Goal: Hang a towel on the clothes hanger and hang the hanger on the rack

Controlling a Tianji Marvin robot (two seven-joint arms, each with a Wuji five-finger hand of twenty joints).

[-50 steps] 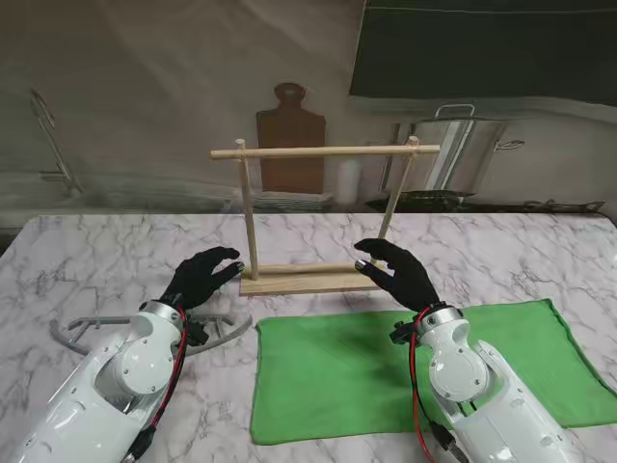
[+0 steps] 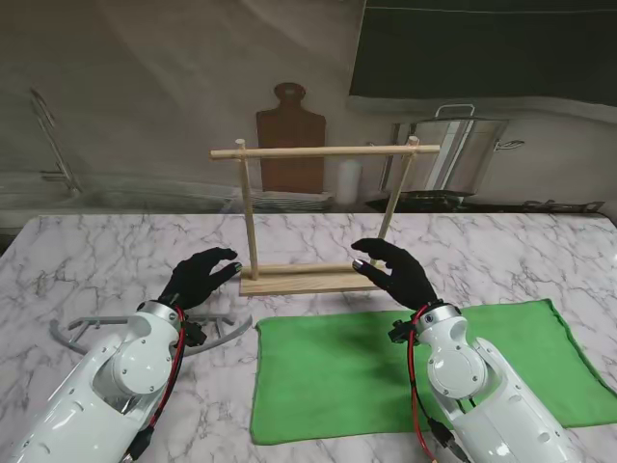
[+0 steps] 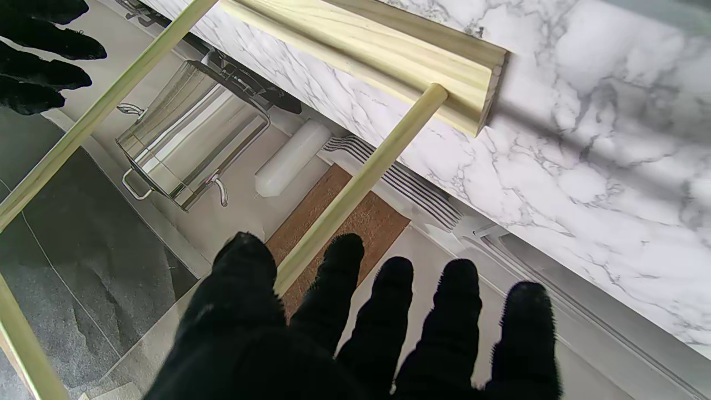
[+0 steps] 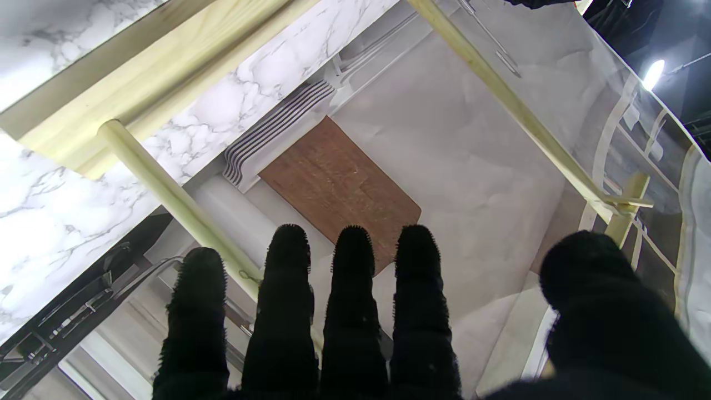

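A green towel (image 2: 405, 362) lies flat on the marble table (image 2: 87, 260), nearer to me than the wooden rack (image 2: 323, 151). A grey clothes hanger (image 2: 222, 330) lies on the table at the left, mostly hidden under my left arm. My left hand (image 2: 198, 276) hovers open, fingers spread, just left of the rack's base (image 2: 308, 280). My right hand (image 2: 397, 273) is open too, above the base's right end and the towel's far edge. In the wrist views black-gloved fingers (image 3: 344, 311) and fingers (image 4: 355, 311) point past the rack's posts (image 3: 361, 183), holding nothing.
Behind the table stand a wooden cutting board (image 2: 289, 135), a white cylinder (image 2: 347, 180) and a steel pot (image 2: 463, 145). A metal tap (image 2: 48, 135) is at the far left. Bare marble lies left of the rack and to its right.
Both hands have barely moved; the right hand has shifted slightly left and away from me. Towel, hanger and rack are where they were.
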